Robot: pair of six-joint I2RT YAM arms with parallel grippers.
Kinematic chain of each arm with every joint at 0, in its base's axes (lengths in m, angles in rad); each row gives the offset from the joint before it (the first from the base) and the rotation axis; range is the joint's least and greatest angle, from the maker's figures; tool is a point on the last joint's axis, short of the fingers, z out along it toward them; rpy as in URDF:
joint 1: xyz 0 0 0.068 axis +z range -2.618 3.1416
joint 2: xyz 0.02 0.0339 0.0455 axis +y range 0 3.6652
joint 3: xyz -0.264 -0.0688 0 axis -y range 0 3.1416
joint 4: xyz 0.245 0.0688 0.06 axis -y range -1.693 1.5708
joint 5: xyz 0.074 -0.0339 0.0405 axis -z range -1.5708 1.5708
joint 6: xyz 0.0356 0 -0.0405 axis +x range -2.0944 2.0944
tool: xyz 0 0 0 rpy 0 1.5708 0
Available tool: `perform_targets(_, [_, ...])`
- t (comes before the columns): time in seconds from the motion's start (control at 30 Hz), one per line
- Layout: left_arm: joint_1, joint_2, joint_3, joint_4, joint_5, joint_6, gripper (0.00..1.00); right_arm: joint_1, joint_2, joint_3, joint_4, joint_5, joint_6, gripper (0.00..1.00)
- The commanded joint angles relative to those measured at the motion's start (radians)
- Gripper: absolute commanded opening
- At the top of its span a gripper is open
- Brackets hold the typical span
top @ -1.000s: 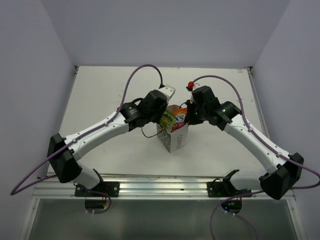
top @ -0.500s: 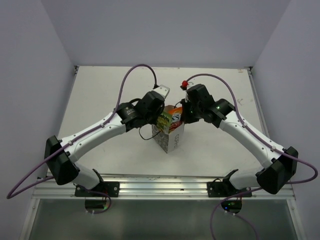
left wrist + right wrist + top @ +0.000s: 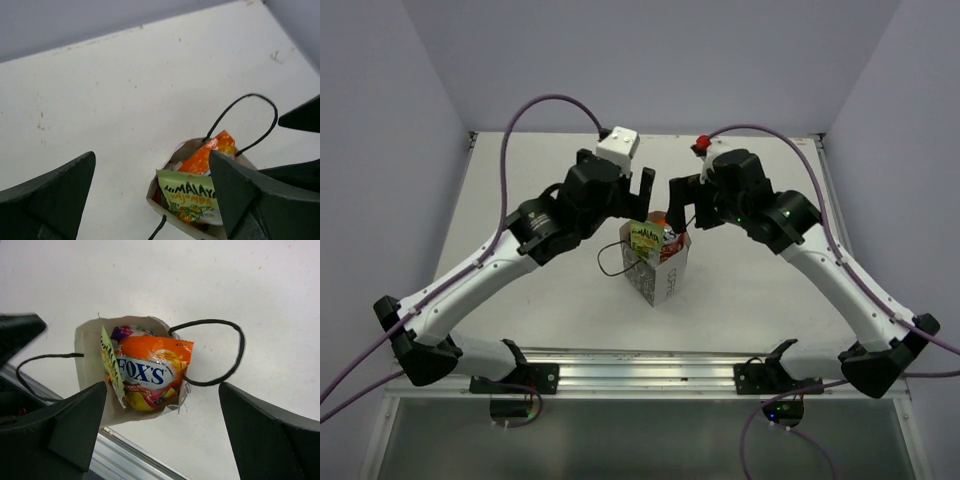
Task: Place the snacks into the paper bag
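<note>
The white paper bag point(image 3: 663, 278) stands upright mid-table with the snacks packed in its mouth. An orange packet point(image 3: 150, 365) fills the opening. A pale green packet point(image 3: 111, 365) stands on edge beside it, and a bit of a purple one point(image 3: 120, 332) shows behind. My left gripper point(image 3: 642, 190) hovers open above the bag's left side and holds nothing. My right gripper point(image 3: 680, 198) hangs open above the right side, also holding nothing. In the left wrist view the green packet point(image 3: 192, 195) and orange packet point(image 3: 212, 150) poke from the bag's rim point(image 3: 150, 192), below my open left gripper point(image 3: 152, 155). My right gripper point(image 3: 162, 385) straddles the bag point(image 3: 87, 355) from above.
The bag's black cord handles point(image 3: 240, 347) stick outward from its rim, clear of the white table point(image 3: 520, 200). A metal rail point(image 3: 640, 372) runs along the near edge. Pale walls close in the table on three sides. Purple cables arch above both arms.
Both grippers were shut low at the bag's mouth. They have opened and risen above it, leaving the packets in the bag. The bag stays upright.
</note>
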Motion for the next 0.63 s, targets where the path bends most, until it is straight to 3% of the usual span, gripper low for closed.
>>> perform_targets(0.0, [-0.003, -0.071, 0.059, 0.112, -0.11, 0.01, 0.99, 0.002, -0.107, 0.071, -0.037, 0.098, 0.013, 0.99])
perform_targets(0.1, [0.017, -0.104, 0.004, 0.15, -0.205, 0.017, 1.0, 0.003, -0.116, 0.1, -0.132, 0.327, 0.014, 0.99])
perform_targets(0.17, [0.071, -0.102, -0.028, 0.141, -0.167, 0.014, 1.0, 0.003, -0.11, 0.103, -0.209, 0.478, 0.014, 0.99])
perform_targets(0.2, [0.167, -0.099, -0.039, 0.143, -0.1, 0.008, 1.0, 0.002, -0.107, 0.096, -0.231, 0.622, 0.007, 0.99])
perform_targets(0.27, [0.281, -0.092, -0.079, 0.146, -0.04, -0.019, 1.0, -0.001, -0.098, 0.059, -0.281, 0.758, 0.01, 0.99])
perform_targets(0.3, [0.403, -0.09, -0.088, 0.15, 0.059, -0.047, 1.0, -0.006, -0.098, 0.043, -0.287, 0.865, 0.013, 0.99])
perform_targets(0.47, [0.703, -0.088, -0.154, 0.242, 0.293, -0.099, 1.0, -0.017, -0.136, 0.005, -0.266, 0.892, 0.017, 0.99])
perform_targets(0.6, [0.773, -0.073, -0.162, 0.297, 0.371, -0.073, 1.0, -0.026, -0.182, -0.038, -0.212, 0.861, -0.01, 0.99])
